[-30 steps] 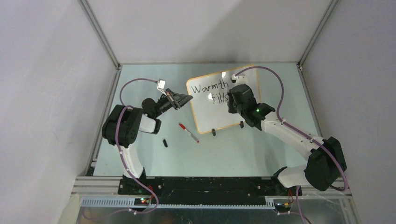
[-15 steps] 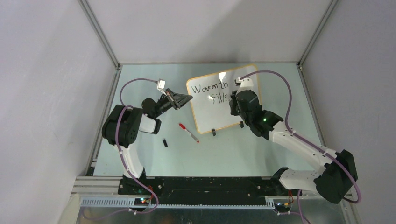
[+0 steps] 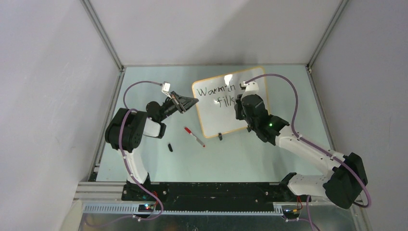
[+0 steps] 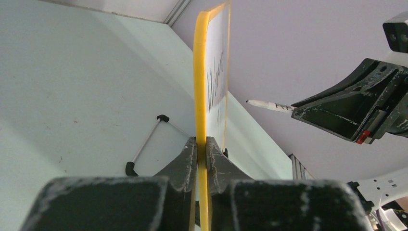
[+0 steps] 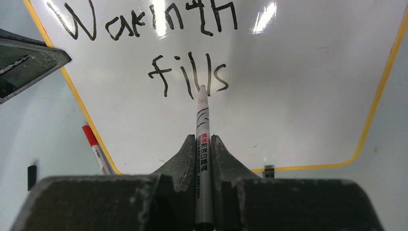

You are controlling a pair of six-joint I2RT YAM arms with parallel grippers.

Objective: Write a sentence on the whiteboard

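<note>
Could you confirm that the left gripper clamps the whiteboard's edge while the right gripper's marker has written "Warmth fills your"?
Not quite: the sentence reads only "Warmth fills", as the right wrist view shows. The left gripper clamps the whiteboard by its edge, and the right gripper holds the marker.

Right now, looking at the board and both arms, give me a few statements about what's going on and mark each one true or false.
1. The left gripper clamps the whiteboard by its edge. True.
2. The right gripper is empty. False: it is shut on a marker.
3. The writing reads "Warmth fills". True.
4. The red-capped marker lies on top of the board. False: it lies on the table beside it.
</note>
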